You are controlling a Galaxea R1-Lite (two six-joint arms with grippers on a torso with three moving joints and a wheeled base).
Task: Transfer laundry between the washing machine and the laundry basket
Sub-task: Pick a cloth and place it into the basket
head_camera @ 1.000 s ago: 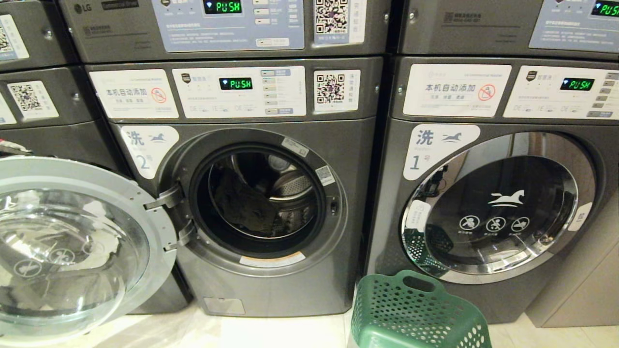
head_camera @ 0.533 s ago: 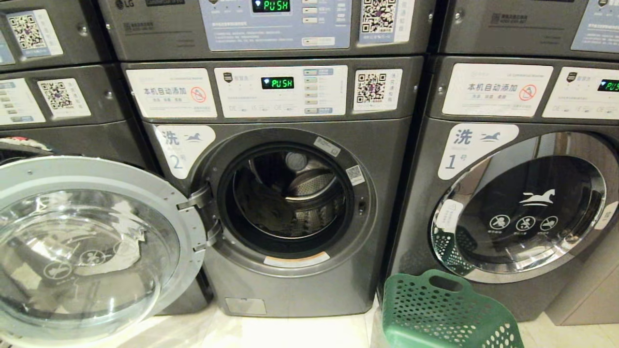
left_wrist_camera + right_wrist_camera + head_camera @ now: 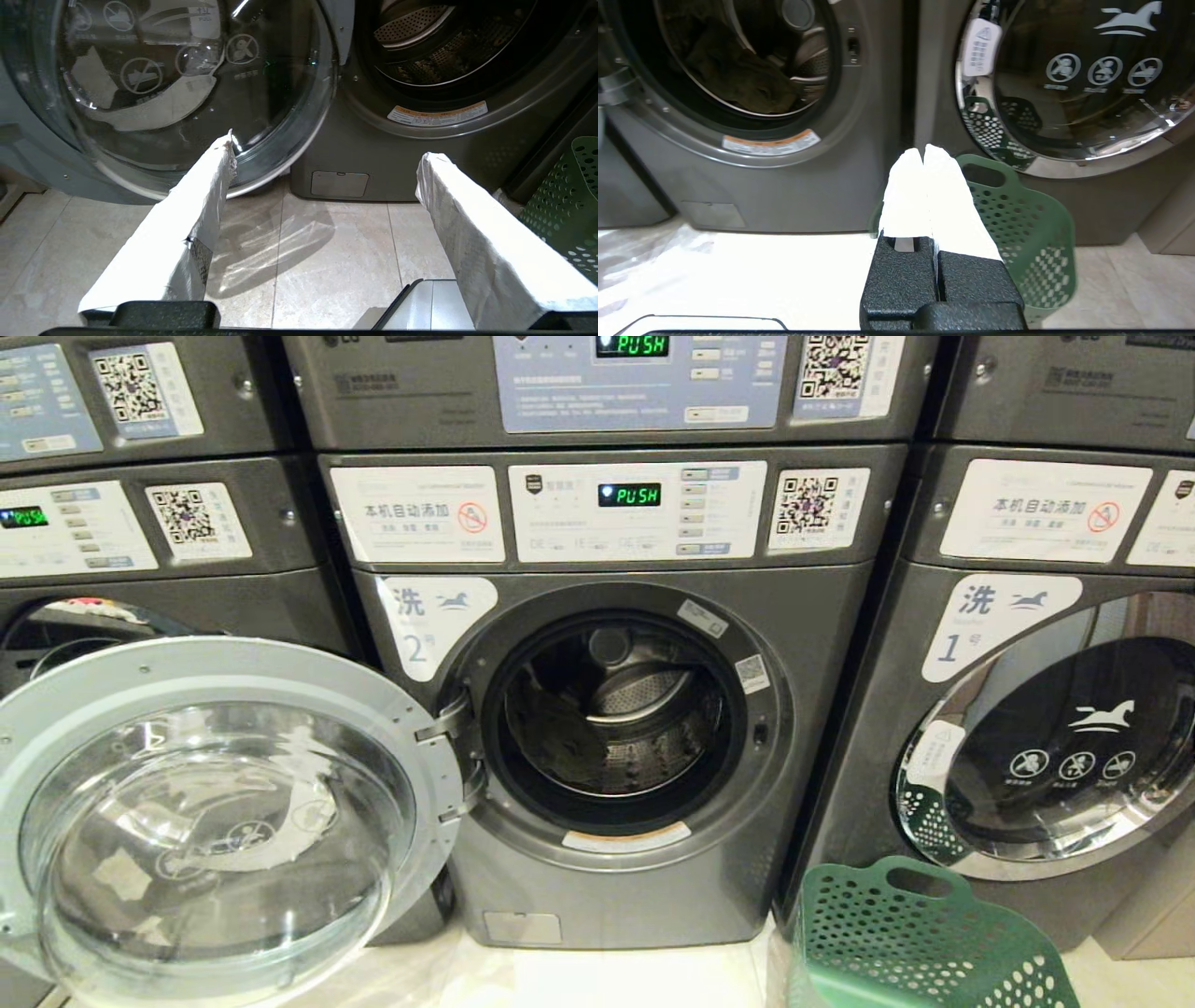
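Observation:
Washing machine number 2 [image 3: 653,896] stands at the centre of the head view. Its round glass door [image 3: 219,812] is swung wide open to the left. Dark laundry [image 3: 738,79] lies inside the drum, also visible as a dim heap [image 3: 551,737]. A green perforated laundry basket [image 3: 920,943] stands on the floor in front of the neighbouring machine and looks empty. My left gripper [image 3: 329,151] hangs low over the floor tiles before the open door, open and holding nothing. My right gripper [image 3: 923,151] is shut and empty, pointing at the basket's handle [image 3: 987,175]. Neither gripper is in the head view.
Machine number 1 [image 3: 1055,756] to the right has its door closed and mirrors the basket. More machines are stacked above and to the left [image 3: 140,523]. The open door juts out over the tiled floor [image 3: 299,261]. A grey part of my base [image 3: 430,303] shows low down.
The whole head picture has slid to the right, so the camera has moved left; machine number 2 now sits at the centre. Nothing in the scene itself has moved.

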